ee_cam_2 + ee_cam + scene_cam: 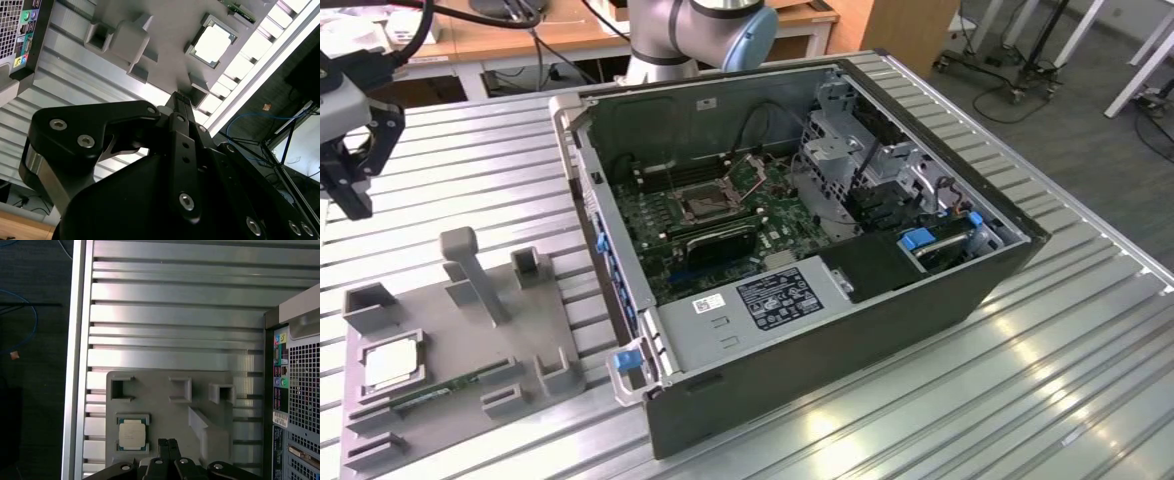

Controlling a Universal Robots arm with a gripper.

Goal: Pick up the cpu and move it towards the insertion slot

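Observation:
The cpu [390, 368] lies flat in a square recess of the grey fixture [520, 335], near the exterior view's left front; its silvery top faces up. It also appears in both wrist views, as the cpu [132, 434] and the cpu [214, 44]. The insertion slot [707, 205] is a square socket with a metal frame on the green board inside the open computer case [961, 290]. My gripper [352, 200] hangs above the table at the exterior view's far left, well above and behind the cpu. Its fingertips [168, 444] are pressed together with nothing held, as the fingertips [181, 99] also show.
A green memory stick [447, 388] lies on the fixture beside the cpu. Grey posts [474, 270] rise from the fixture. The case's back panel [300, 390] stands beside the fixture. The ribbed metal table [1067, 380] ends at an edge [77, 340] with dark floor beyond.

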